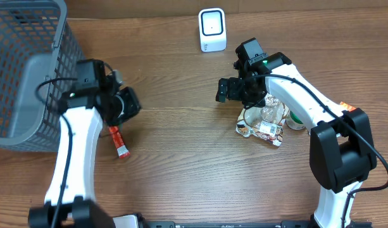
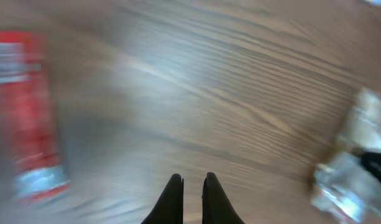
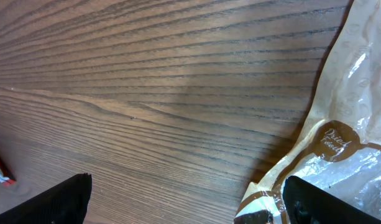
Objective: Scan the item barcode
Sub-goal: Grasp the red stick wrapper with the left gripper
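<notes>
- Left gripper (image 2: 191,186) is clenched on nothing, its fingers together over bare table (image 1: 181,158).
- The red tube (image 1: 118,140) lies flat on the left side, just nearer than that gripper, untouched.
- Right gripper (image 3: 187,183) is spread wide and empty, hanging just left of the bag (image 1: 263,125).
- Scanner (image 1: 212,30) stands far centre, and the basket (image 1: 23,69) sits far left.

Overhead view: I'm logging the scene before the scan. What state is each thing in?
left hand, shut, empty
right hand, open, empty
red tube, lying flat on the table, unheld
snack bag, lying crumpled, unheld
barcode scanner, standing upright
basket, standing upright
</notes>
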Action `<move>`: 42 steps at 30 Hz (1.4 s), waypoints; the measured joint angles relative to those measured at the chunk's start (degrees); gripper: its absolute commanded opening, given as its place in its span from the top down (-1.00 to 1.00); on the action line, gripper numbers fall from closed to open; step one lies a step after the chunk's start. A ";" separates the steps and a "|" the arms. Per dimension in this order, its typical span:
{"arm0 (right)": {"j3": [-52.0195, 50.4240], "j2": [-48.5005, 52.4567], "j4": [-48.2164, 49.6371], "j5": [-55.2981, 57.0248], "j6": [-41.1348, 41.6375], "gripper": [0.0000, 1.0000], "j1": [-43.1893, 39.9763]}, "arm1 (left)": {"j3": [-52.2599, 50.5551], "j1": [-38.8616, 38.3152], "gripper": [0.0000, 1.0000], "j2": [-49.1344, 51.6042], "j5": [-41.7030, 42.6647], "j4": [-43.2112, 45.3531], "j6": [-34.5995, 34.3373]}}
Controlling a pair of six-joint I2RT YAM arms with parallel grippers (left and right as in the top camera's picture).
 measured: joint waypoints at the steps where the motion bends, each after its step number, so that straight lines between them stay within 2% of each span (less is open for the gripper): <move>1: 0.00 0.00 0.00 0.00 0.02 -1.00 0.02 | 0.00 0.00 0.92 -0.72 -2.75 -0.79 -0.70; 4: 0.00 0.00 0.00 0.00 0.02 -1.00 0.00 | -0.09 0.02 0.92 -1.14 -12.20 -3.67 -3.26; 9: 0.00 0.00 0.00 -0.02 0.00 -1.00 0.00 | -2.82 0.02 0.92 -0.17 -19.06 -2.40 -5.35; 21: 0.00 0.00 0.00 0.00 0.00 -1.00 0.02 | -9.38 0.00 0.92 5.09 -25.59 6.58 -5.99; 29: 0.00 0.02 0.04 0.00 0.02 -1.00 0.00 | -9.44 0.04 0.92 14.45 -29.68 10.99 -5.99; 33: 0.00 0.02 0.00 -0.02 0.02 -1.00 0.02 | -9.81 0.98 0.92 17.73 -32.41 11.28 -5.99; 42: 0.00 0.00 0.02 -0.02 0.02 -1.00 0.02 | -10.03 2.58 0.92 17.79 -33.97 11.67 -5.97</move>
